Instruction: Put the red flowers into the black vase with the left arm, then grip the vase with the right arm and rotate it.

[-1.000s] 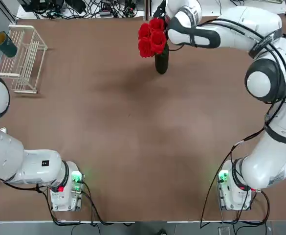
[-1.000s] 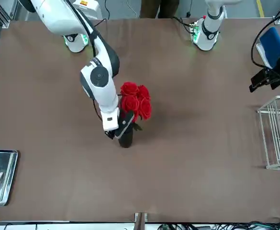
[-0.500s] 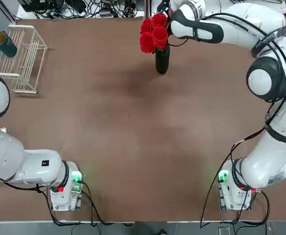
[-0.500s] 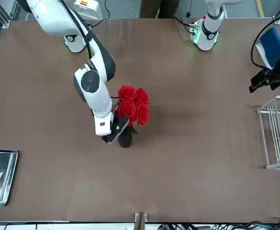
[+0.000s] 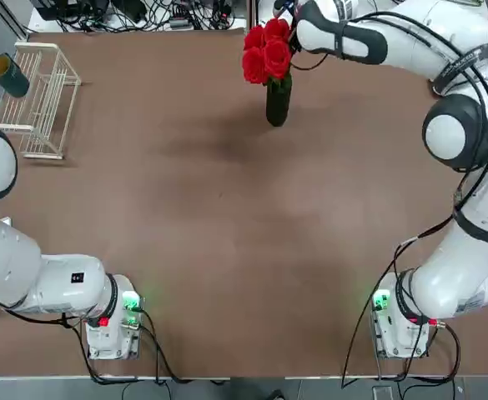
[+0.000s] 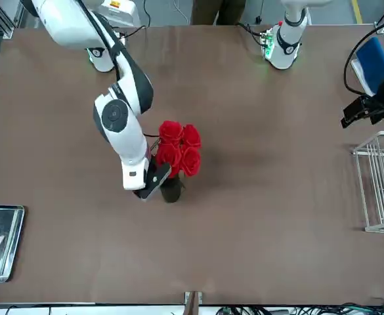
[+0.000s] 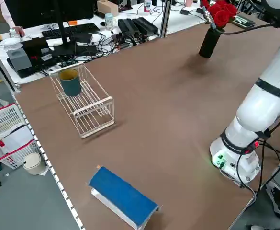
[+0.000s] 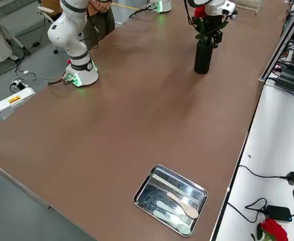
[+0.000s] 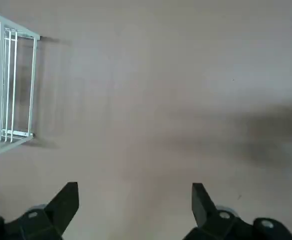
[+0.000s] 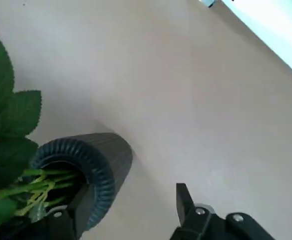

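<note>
The black vase (image 5: 278,102) stands upright at the far middle of the table, with the red flowers (image 5: 267,52) in it, blooms above the mouth. In the front view my right gripper (image 6: 149,185) hangs just beside the vase (image 6: 171,190), on the robot's right of it. The right wrist view shows this gripper (image 10: 131,192) open; the ribbed vase mouth (image 10: 101,160), with green stems inside, lies against one finger and bare table fills the gap. My left gripper (image 9: 133,192) is open and empty, held high over the table's left side.
A white wire rack (image 5: 39,96) holding a dark green cup (image 5: 12,77) stands at the far left. A metal tray (image 6: 1,239) with utensils lies at the far right corner. Cables and equipment crowd the far edge behind the vase.
The right gripper has widened and slid off the vase toward the robot's right. The vase stays in place with the flowers in it. The left arm has not moved.
</note>
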